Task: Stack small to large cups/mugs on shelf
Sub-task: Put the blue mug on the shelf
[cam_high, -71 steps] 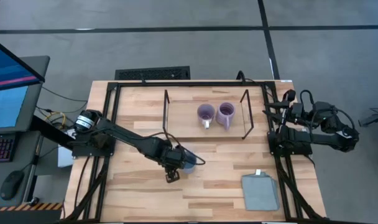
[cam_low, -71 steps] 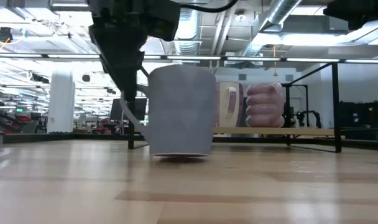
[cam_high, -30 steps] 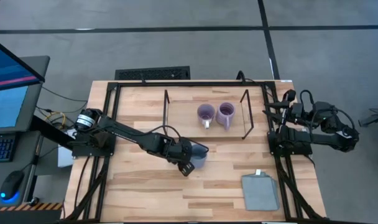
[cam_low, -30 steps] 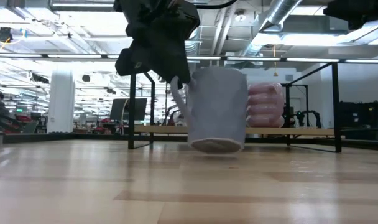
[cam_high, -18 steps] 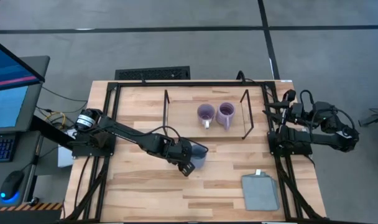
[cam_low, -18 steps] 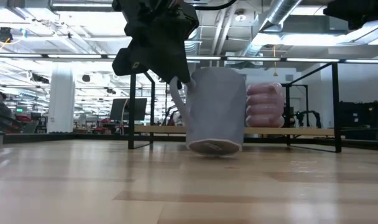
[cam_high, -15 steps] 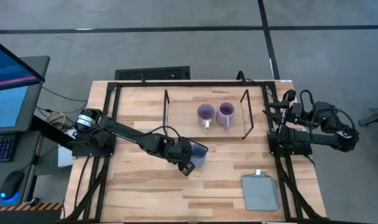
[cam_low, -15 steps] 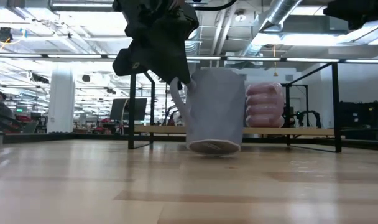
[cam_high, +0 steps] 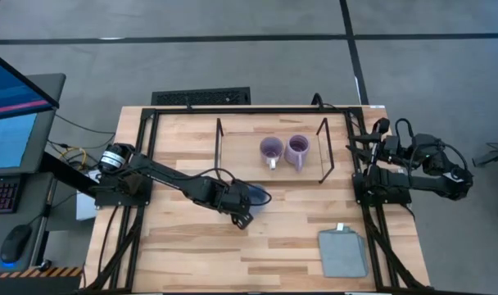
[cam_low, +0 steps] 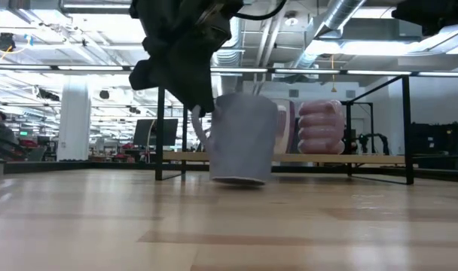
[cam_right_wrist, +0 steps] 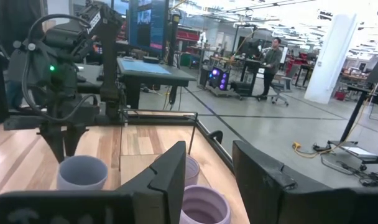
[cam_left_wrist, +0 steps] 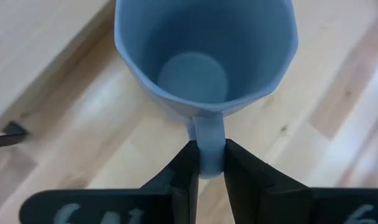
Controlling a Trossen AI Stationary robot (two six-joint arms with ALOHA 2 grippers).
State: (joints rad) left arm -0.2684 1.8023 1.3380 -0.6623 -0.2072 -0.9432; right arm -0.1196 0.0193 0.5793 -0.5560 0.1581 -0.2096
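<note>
near the middle of the desk (cam_high: 183, 242), in front of the shelf (cam_high: 241, 168), the left gripper (cam_high: 247, 215) has its jaws clenched on the handle of the blue mug (cam_high: 258, 197). the left wrist view looks straight down into that mug (cam_left_wrist: 204, 53), its mouth open upward, with the handle pinched between the two dark fingers (cam_left_wrist: 184, 171) and bare wood planks all around it. from the low view the blue mug (cam_low: 242, 138) is upright, its base at or just above the desk surface, though whether it actually touches cannot be told; the left gripper (cam_low: 197, 105) comes down on its handle from above

on the shelf stand two light purple mugs side by side near its right end: one (cam_high: 270, 150) with a white handle pointing toward the front of the desk, the other (cam_high: 297, 150) just beside it and closer to the black wire frame (cam_high: 323, 152). in the low view the ribbed purple mug (cam_low: 321, 126) shows behind the blue one on the shelf board (cam_low: 349, 159)

at the right edge of the desk the right arm (cam_high: 413, 172) rests folded; its gripper (cam_right_wrist: 207, 180) has the jaws released, with a clear gap between the fingers. a grey folded cloth (cam_high: 343, 252) lies near the front right corner of the desk, well apart from the mugs. a person (cam_right_wrist: 273, 59) stands far back in the room
</note>
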